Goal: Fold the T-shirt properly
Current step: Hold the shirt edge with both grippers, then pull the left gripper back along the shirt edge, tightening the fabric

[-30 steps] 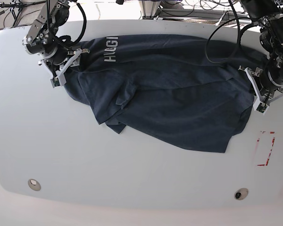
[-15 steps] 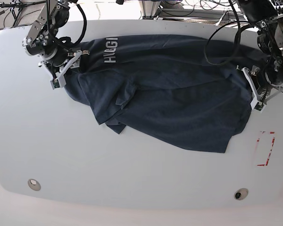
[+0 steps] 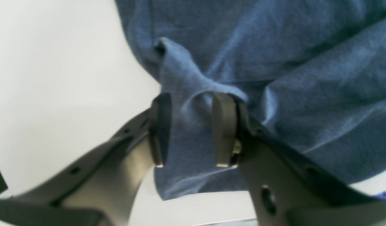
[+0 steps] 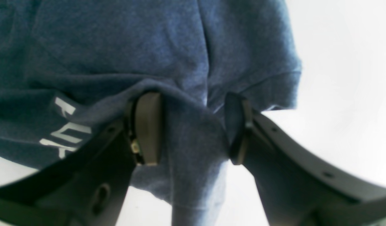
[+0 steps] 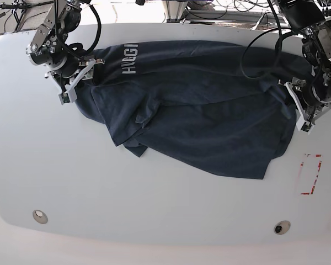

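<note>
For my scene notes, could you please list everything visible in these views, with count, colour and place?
T-shirt: one, dark navy with white lettering, crumpled across the far middle of the table.
Table: one, white, under everything.
Round fittings: two, metallic, near front corners of the table.
Red marking: one, rectangular outline, table's right side in the base view.
Cables: several, black, at the far edge.
Left gripper: one, grey, jaws apart around a shirt fold.
Right gripper: one, grey, jaws apart around shirt fabric.

White block letters stand on the T-shirt (image 5: 198, 105) near its far left edge in the base view; they read roughly "HUGGI", running sideways. The right wrist view shows only part of this lettering (image 4: 66, 131), too cut off to read.
</note>
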Robot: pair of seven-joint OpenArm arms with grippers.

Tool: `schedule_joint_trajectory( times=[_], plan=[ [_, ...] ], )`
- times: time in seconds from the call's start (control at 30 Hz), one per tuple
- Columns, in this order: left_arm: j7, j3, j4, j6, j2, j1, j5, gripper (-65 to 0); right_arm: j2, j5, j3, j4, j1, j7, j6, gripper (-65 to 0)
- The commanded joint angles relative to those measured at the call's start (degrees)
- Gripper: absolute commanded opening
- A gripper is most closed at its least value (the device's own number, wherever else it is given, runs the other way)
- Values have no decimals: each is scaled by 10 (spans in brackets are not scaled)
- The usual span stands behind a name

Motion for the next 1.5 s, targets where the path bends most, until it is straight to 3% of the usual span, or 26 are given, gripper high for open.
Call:
schedule_joint_trajectory(
  times=[0.0,0.37,0.57,0.93,1.47],
  plan=[
    [-6,-16,6,-1,-11,-23,2,-406,4,8,2,8,4,9,-1,-352],
    [-6,-38,-1,-1,-12,-64,4,-328,4,8,2,8,4,9,-1,-352],
    [-6,-36,-70,-1,-12,-88,2,-306,4,8,2,8,5,9,-1,-352],
    [-12,-20,-166,-1,-11,-100,-1,-304,4,8,2,8,5,9,-1,-352],
    [-13,33,-172,-1,3,-95,-1,-307,4,8,2,8,5,9,-1,-352]
  ],
)
